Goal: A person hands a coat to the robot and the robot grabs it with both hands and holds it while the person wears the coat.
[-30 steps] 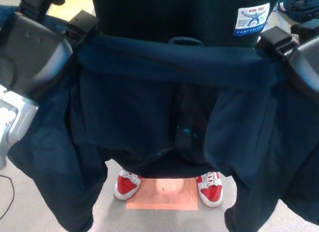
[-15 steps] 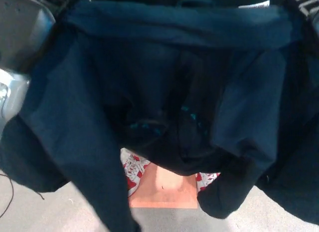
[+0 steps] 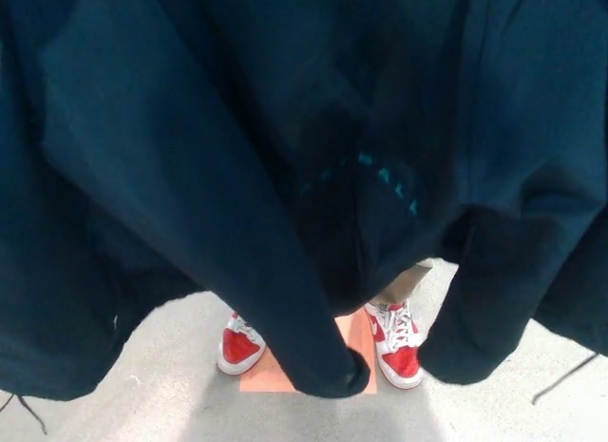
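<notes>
Dark navy coat [image 3: 190, 157] — hanging, draped

There is one view only, from the camera on the robot's head, so no second view shares any of the scene. It looks steeply down and forward at the floor [image 3: 171, 404] in front of the robot. It sits very near the coat [image 3: 190, 157], whose dark cloth fills the top and both sides of the frame and blocks most of the sight. Only a low strip stays clear, showing a person's two red shoes [image 3: 237, 347] on an orange mat [image 3: 356, 333], toes pointing toward the camera. Neither robot hand shows.
</notes>
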You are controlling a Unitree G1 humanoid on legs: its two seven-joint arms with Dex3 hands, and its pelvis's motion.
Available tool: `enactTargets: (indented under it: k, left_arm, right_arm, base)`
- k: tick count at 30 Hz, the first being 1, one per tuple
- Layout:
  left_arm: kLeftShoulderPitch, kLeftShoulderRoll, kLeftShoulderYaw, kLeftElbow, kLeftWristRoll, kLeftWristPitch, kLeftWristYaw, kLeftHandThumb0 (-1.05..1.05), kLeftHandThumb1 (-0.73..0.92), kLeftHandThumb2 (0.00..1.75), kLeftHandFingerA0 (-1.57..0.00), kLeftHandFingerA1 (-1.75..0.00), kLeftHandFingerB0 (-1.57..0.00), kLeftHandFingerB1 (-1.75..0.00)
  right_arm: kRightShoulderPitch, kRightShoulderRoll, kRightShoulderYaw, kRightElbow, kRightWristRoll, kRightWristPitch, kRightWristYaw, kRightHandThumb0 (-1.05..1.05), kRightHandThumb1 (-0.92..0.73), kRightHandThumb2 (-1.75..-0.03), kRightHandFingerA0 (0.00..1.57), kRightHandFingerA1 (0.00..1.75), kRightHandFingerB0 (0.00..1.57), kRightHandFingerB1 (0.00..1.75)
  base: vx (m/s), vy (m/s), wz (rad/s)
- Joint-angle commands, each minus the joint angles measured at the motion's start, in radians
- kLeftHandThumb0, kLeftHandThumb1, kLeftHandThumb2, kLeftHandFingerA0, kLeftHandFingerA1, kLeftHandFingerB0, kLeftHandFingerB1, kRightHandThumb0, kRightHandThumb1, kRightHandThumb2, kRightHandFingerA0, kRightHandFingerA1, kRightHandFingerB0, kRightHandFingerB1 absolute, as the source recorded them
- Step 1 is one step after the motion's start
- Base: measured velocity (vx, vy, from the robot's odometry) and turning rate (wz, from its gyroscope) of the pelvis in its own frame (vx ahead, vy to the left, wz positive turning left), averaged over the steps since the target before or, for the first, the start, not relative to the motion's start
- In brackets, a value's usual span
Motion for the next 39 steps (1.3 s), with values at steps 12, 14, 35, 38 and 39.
enactTargets:
  k: [12,14,35,38,39]
  left_arm:
    - [-0.240,0.081,-0.023,0.187,-0.068,0.009,0.063,-0.18,0.69,0.63,-0.92,-1.69,-0.68,-0.98]
    - [-0.298,0.091,-0.031,0.241,-0.090,-0.014,0.030,-0.19,0.70,0.63,-0.91,-1.70,-0.66,-1.01]
    - [-0.768,0.138,-0.236,0.692,-0.054,0.036,0.024,-0.28,0.61,0.61,-0.99,-1.60,-0.77,-0.65]
    - [-0.847,0.141,-0.278,0.743,-0.040,0.056,-0.022,-0.30,0.59,0.58,-0.96,-1.62,-0.74,-0.80]
    - [-0.861,0.140,-0.284,0.752,-0.042,0.054,-0.033,-0.30,0.58,0.62,-0.93,-1.66,-0.70,-0.93]
  right_arm:
    - [-0.214,-0.057,-0.004,0.189,0.067,-0.053,-0.063,-0.12,-0.76,-0.66,0.90,1.74,0.54,1.32]
    - [-0.296,-0.070,0.004,0.277,0.077,-0.076,-0.058,-0.09,-0.78,-0.66,0.94,1.75,0.58,1.17]
    - [-0.803,-0.105,0.165,0.848,0.077,-0.099,-0.063,-0.18,-0.65,-0.64,0.93,1.66,0.82,0.84]
    - [-0.849,-0.104,0.187,0.880,0.080,-0.075,-0.035,-0.21,-0.49,-0.89,1.21,1.36,0.81,0.84]
    - [-0.857,-0.104,0.191,0.885,0.081,-0.071,-0.028,-0.21,-0.50,-0.90,1.21,1.35,0.81,0.83]
  base:
    - [0.00,0.000,0.00]
    - [0.00,0.000,0.00]
    - [0.00,0.000,0.00]
    - [0.00,0.000,0.00]
    - [0.00,0.000,0.00]
